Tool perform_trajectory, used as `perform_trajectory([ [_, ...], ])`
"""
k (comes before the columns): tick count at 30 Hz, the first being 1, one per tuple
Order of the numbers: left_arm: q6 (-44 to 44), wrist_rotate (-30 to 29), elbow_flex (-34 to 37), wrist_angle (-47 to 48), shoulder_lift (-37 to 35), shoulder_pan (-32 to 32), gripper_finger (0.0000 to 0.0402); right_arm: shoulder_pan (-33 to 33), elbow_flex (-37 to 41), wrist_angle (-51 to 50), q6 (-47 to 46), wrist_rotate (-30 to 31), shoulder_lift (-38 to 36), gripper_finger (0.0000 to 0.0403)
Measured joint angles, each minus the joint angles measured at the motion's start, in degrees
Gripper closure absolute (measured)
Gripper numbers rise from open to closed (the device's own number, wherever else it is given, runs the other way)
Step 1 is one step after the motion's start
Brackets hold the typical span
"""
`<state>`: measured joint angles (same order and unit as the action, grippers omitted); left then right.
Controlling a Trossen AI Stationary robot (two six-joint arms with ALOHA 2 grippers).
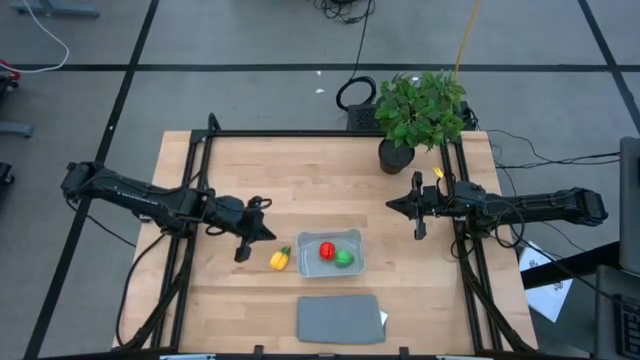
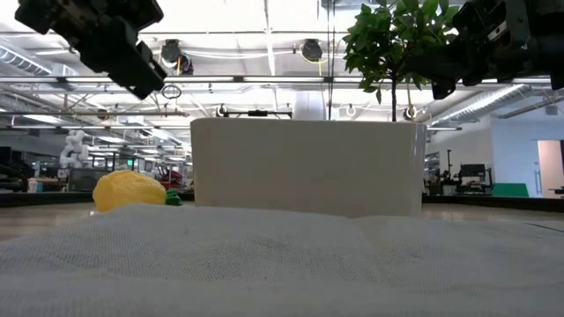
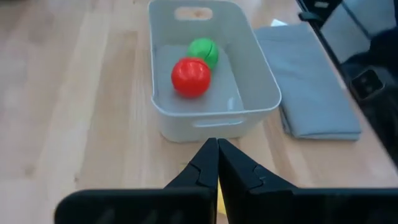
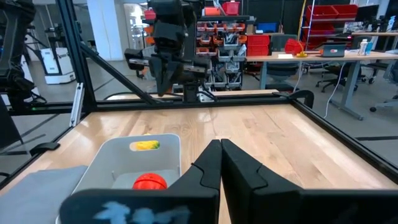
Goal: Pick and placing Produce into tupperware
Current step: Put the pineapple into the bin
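Observation:
The light blue-grey tupperware (image 1: 352, 240) stands mid-table and holds the round red piece (image 1: 327, 250) and the round green piece (image 1: 344, 258); both also show in the left wrist view, red (image 3: 190, 76) and green (image 3: 203, 51). The yellow piece with a green tip (image 1: 280, 259) lies on the table just left of the tub, and shows in the low view (image 2: 129, 191). My left gripper (image 1: 245, 243) is shut and empty, raised above the table just left of the yellow piece (image 3: 217, 142). My right gripper (image 1: 403, 207) is shut and empty, raised right of the tub (image 4: 220, 143).
A flat darker grey cloth (image 1: 340, 318) lies near the table's front edge, in front of the tub. A leafy potted plant (image 1: 420, 110) stands at the far right corner. Black frame rails (image 1: 195, 200) run along the left and right sides.

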<state>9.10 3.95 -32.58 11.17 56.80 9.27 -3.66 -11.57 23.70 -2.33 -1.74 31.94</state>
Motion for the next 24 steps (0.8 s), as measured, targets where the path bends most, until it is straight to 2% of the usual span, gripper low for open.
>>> perform_trajectory([
  [2,2.57,-0.17,0.00,0.74,0.00,0.68,0.0399,0.01,0.00,-0.02,0.00,0.00,0.00,0.0403],
  [4,2.68,-3.47,0.00,0.95,0.33,2.43,0.0400,0.01,0.00,-0.02,0.00,0.00,0.00,0.0403],
  [9,7.35,-15.38,0.00,0.31,-0.30,7.64,0.0401,0.00,0.00,0.04,0.02,0.00,0.00,0.0403],
  [14,14.50,-30.99,0.00,0.10,-2.61,15.76,0.0401,0.01,0.00,0.27,0.21,0.00,0.00,0.0403],
  [16,18.35,-35.45,0.00,0.08,-3.32,18.58,0.0401,0.00,0.00,0.28,0.42,0.00,0.00,0.0403],
  [20,27.24,-40.36,0.00,0.56,-2.13,22.04,0.0401,0.01,0.00,0.39,0.44,0.00,0.00,0.0403],
  [24,35.92,-41.83,0.00,0.79,1.74,24.58,0.0401,0.02,0.00,-0.54,0.44,0.00,0.01,0.0403],
])
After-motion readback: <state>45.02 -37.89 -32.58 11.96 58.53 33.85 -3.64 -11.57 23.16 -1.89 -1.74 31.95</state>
